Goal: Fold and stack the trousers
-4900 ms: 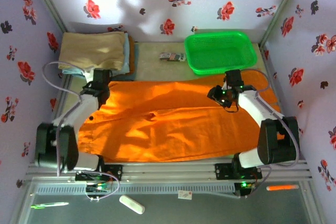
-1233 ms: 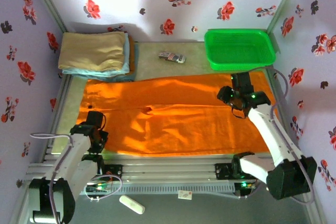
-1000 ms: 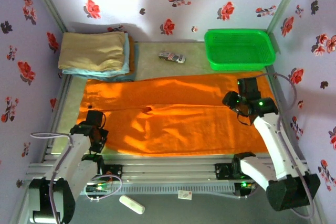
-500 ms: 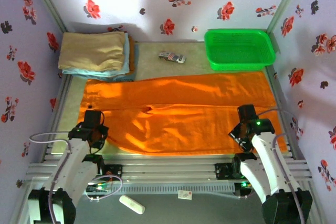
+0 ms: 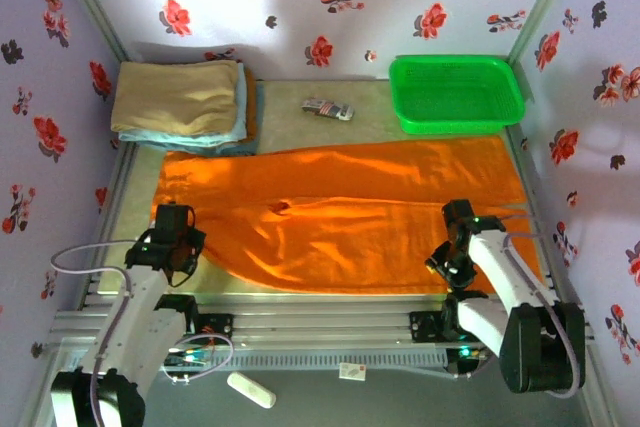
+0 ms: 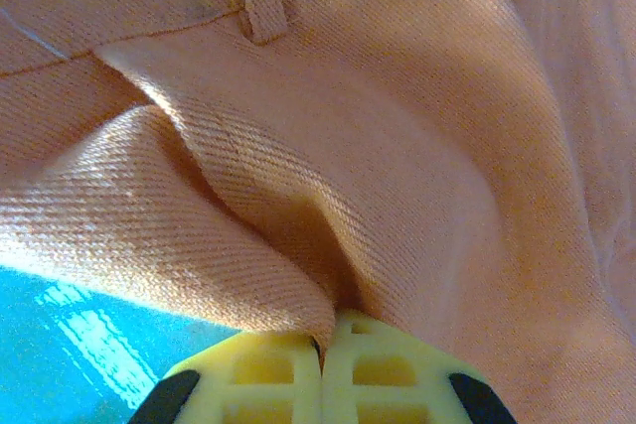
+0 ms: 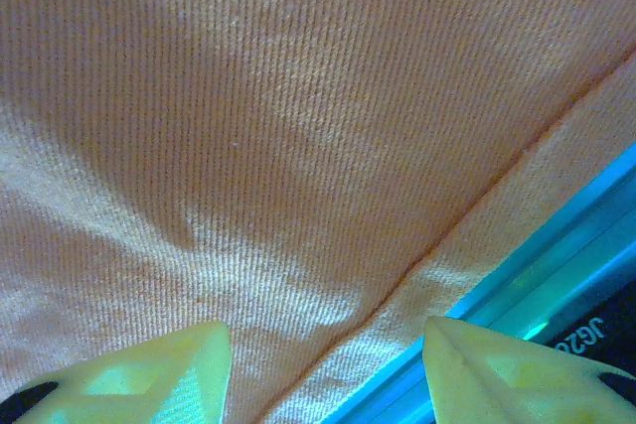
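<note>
The bright orange trousers [image 5: 340,212] lie spread across the table, waist to the left, legs running right. My left gripper [image 5: 172,247] is at their near-left corner, shut on a lifted fold of the waist cloth [image 6: 298,245]; a belt loop [image 6: 256,2] shows beyond it. Down at the near leg's long side sits my right gripper [image 5: 445,265], open. In the right wrist view its yellow fingertips [image 7: 164,369] straddle the side seam [image 7: 467,215] of the trousers, right above the cloth.
A tan and a light blue folded cloth [image 5: 180,99] are stacked at the back left. A green basket [image 5: 455,94] stands at the back right, a small packet [image 5: 328,108] between them. The table's near edge [image 7: 556,265] runs just beside the near leg's long side.
The right gripper came down from the far right leg to the near leg's long side. The left gripper closed on the near-left waist corner and pulled it slightly inward, raising a fold.
</note>
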Robot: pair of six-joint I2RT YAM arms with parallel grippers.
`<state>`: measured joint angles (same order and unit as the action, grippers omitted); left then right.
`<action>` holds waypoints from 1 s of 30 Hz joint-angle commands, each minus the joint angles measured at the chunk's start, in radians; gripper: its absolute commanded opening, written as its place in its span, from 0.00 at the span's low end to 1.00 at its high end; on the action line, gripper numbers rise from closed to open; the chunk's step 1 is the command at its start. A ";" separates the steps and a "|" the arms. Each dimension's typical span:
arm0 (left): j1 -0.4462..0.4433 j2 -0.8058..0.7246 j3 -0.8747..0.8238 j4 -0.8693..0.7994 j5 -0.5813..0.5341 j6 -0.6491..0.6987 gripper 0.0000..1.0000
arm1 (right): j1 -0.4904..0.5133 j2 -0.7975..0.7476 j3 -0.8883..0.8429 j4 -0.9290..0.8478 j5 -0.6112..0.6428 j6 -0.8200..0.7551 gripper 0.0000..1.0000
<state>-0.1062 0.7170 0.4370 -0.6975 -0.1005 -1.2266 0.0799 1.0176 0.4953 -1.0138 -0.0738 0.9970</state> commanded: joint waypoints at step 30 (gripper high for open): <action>0.002 -0.033 0.015 0.108 0.034 0.039 0.00 | 0.212 -0.071 -0.017 -0.015 -0.114 0.309 0.42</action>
<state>-0.1062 0.6918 0.4721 -0.6426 -0.0750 -1.1938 0.2581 0.9234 0.5056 -1.0161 -0.1738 1.1885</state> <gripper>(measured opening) 0.065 0.418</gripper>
